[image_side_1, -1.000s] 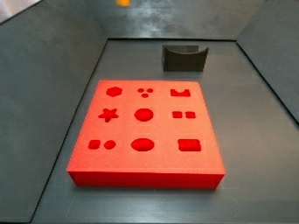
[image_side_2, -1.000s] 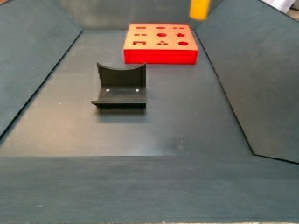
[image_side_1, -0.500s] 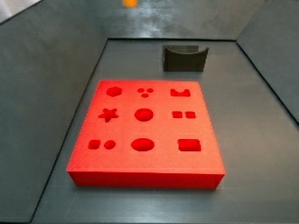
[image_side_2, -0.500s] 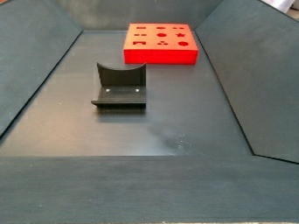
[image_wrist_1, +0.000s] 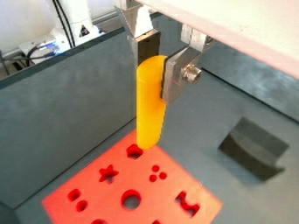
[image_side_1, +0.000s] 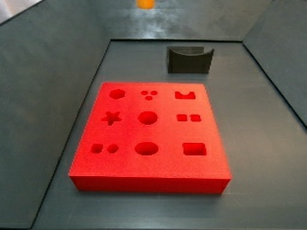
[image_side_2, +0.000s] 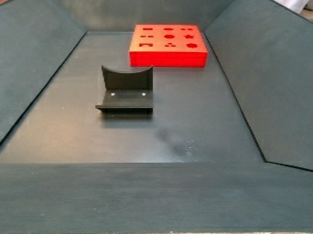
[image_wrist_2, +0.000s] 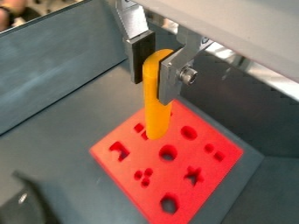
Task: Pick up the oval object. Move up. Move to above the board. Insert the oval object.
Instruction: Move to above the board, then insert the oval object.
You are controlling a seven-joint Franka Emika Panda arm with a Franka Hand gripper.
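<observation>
In both wrist views the gripper hangs high above the floor of the dark grey enclosure, its fingers closed on the upper part of the oval object. The orange-yellow peg stands upright between the silver plates and reaches down well past the fingertips, its rounded lower end free in the air. Below it lies the board, flat on the floor, with its shaped cut-outs facing up; the peg's tip appears over the board's edge region near a round hole, clearly above the surface and not in any hole.

In a wrist view the same grip shows again: the gripper clamps the oval object with the board beneath.

In a side view only a small orange bit of the oval object shows at the upper edge of the frame, well above the board; the gripper itself is out of that frame. The fixture stands behind the board, apart from it.

In a side view the fixture stands in the middle of the floor, and the board lies beyond it; neither peg nor gripper is seen there
</observation>
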